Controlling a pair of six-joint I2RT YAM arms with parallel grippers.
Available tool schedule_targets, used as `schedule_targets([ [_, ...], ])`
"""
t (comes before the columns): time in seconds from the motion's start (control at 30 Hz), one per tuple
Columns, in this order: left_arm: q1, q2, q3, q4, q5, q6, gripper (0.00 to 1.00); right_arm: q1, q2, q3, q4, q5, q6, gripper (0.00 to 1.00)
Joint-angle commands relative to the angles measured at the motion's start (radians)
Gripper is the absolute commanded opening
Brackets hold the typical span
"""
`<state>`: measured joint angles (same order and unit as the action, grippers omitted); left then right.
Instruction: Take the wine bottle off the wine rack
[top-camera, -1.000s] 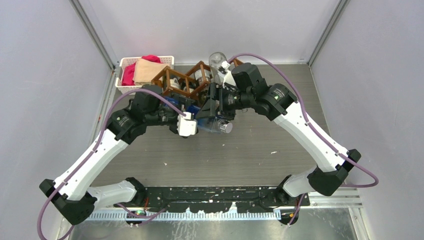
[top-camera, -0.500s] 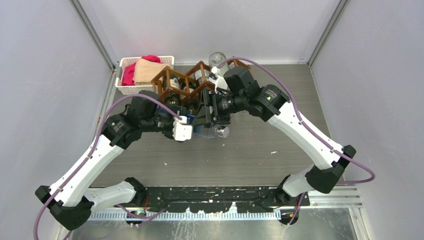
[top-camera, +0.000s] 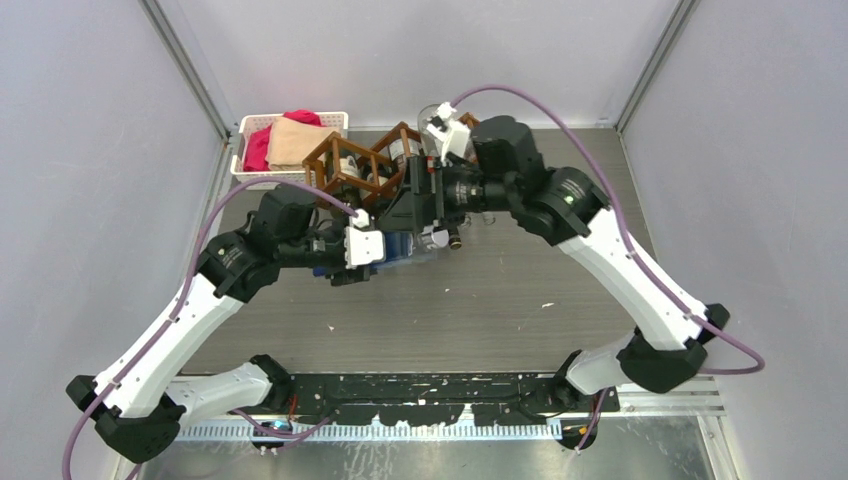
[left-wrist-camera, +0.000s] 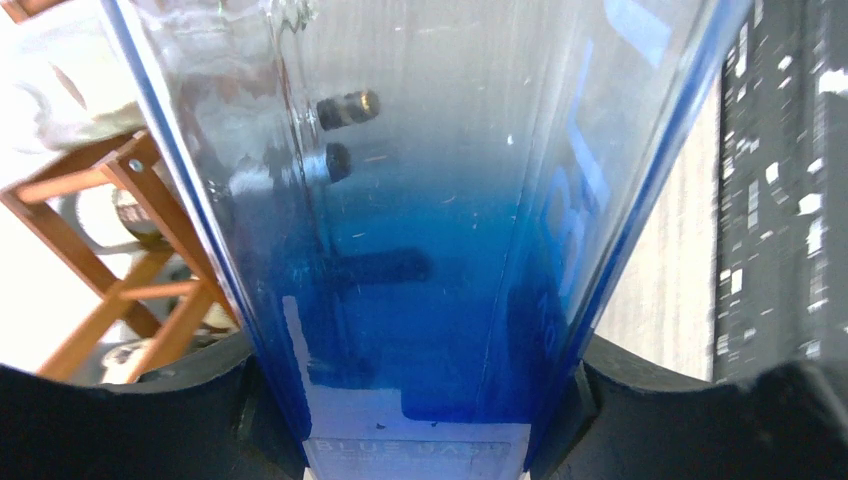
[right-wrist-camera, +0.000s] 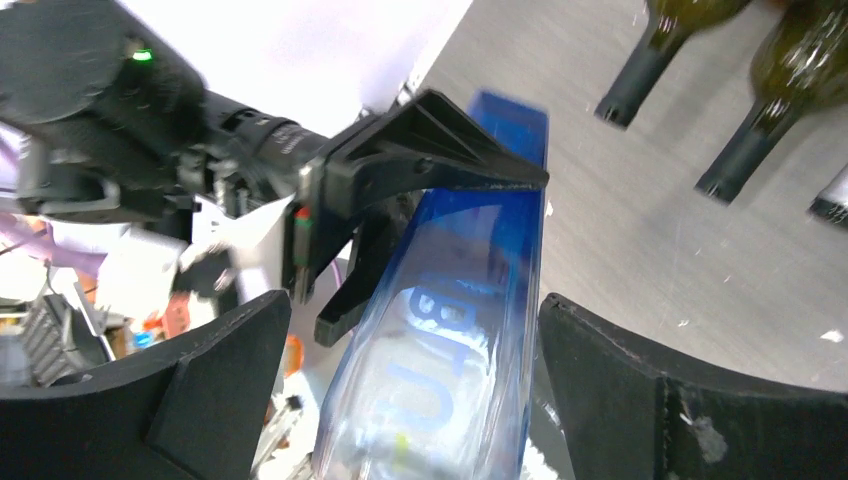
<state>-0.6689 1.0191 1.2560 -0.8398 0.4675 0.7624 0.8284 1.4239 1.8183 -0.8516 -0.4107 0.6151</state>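
Observation:
The wine bottle (top-camera: 408, 248) is square-sided glass, deep blue fading to clear, and lies roughly level just in front of the brown wooden wine rack (top-camera: 352, 165). My left gripper (top-camera: 372, 250) is shut on it. In the left wrist view the bottle (left-wrist-camera: 430, 250) fills the space between both black fingers of the left gripper (left-wrist-camera: 415, 410). My right gripper (top-camera: 428, 212) straddles the bottle's other end and is open. In the right wrist view the bottle (right-wrist-camera: 450, 340) lies between the spread fingers (right-wrist-camera: 200, 390) of the right gripper (right-wrist-camera: 415, 400), with a gap on the left side.
A white basket (top-camera: 246, 128) with red and tan cloth stands at the back left beside the rack. Other bottles lie in the rack; their dark necks (right-wrist-camera: 640, 70) show in the right wrist view. A clear glass bottle (top-camera: 432, 118) stands behind the rack. The rack (left-wrist-camera: 110, 290) is close on the left.

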Motion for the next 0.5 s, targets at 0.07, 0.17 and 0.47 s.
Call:
schedule_targets([
  [0.07,0.002,-0.066,0.066,0.199,0.058,-0.362,0.0,0.007,-0.167,0.06,0.127,0.166,-0.108,1.0],
  [0.17,0.002,-0.075,0.076,0.229,0.066,-0.477,0.0,0.008,-0.213,0.066,0.131,0.213,-0.139,1.0],
  [0.47,0.022,-0.023,0.204,0.224,0.18,-0.755,0.0,0.008,-0.291,-0.005,0.168,0.096,-0.198,1.0],
])
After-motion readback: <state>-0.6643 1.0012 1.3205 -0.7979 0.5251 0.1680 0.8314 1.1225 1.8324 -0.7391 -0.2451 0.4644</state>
